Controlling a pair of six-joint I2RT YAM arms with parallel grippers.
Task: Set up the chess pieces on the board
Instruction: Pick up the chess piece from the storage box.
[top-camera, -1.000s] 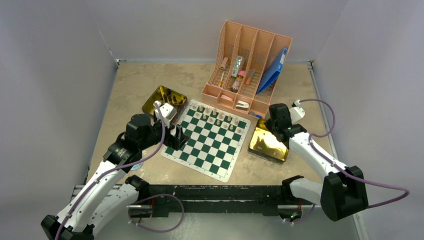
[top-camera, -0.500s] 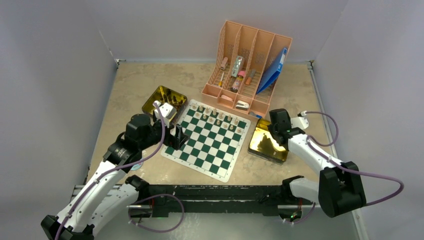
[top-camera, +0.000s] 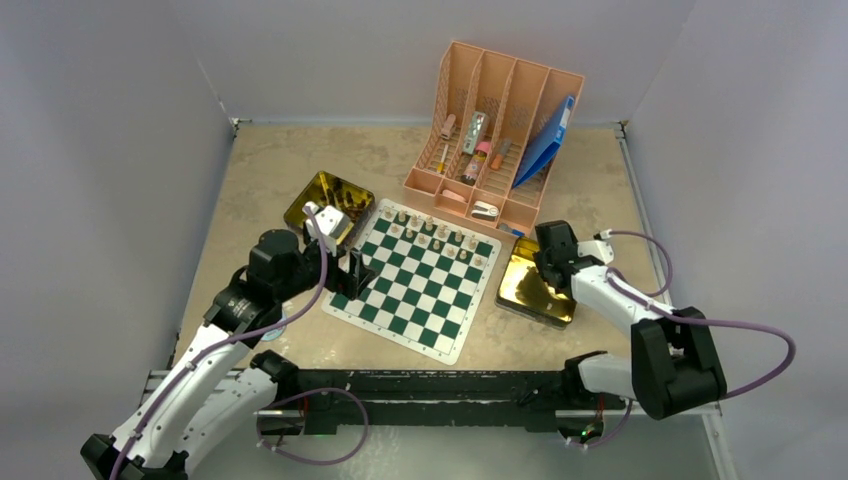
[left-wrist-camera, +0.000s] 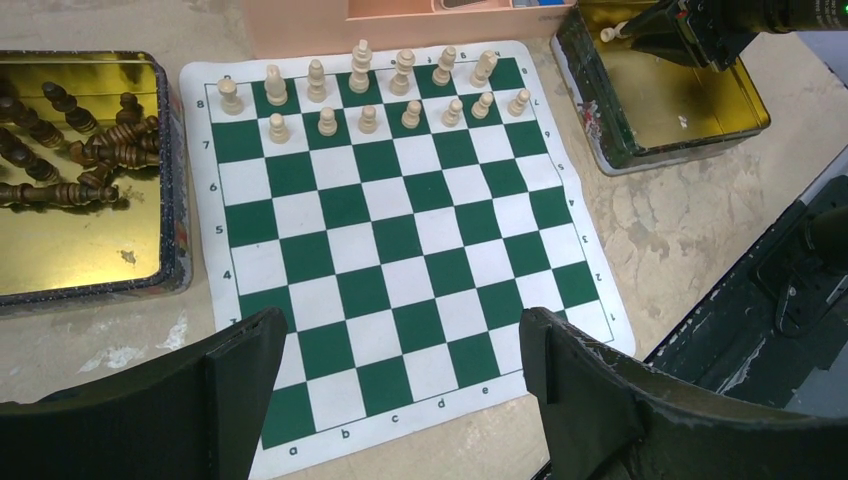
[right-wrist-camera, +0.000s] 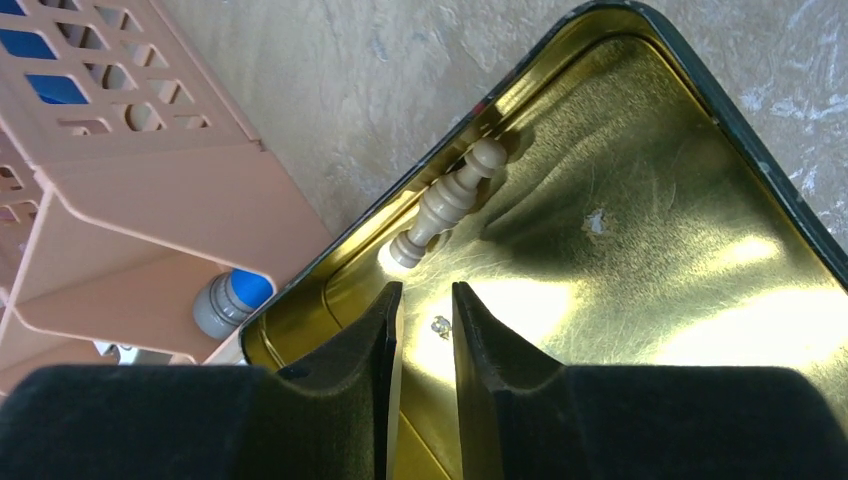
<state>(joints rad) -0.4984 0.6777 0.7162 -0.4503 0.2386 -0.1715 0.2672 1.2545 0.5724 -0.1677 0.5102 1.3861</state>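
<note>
- The board (top-camera: 412, 280) lies flat on the table (top-camera: 280, 160).
- The left gripper (left-wrist-camera: 400, 325) hangs over the board's near edge, fingers spread wide, empty.
- The right gripper (right-wrist-camera: 425, 290) is in the gold tin (right-wrist-camera: 640, 250), fingers nearly together, holding nothing.
- Pale chess pieces (left-wrist-camera: 370, 95) stand on the two far rows.
- One pale piece (right-wrist-camera: 450, 200) lies by the right fingertips.

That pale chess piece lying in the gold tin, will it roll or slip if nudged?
Likely rolls: the pale piece lies on its side, round in profile, on the tin's glossy floor. Pushed, it would probably slide to the nearby wall. Looks like rigid, light wood.
</note>
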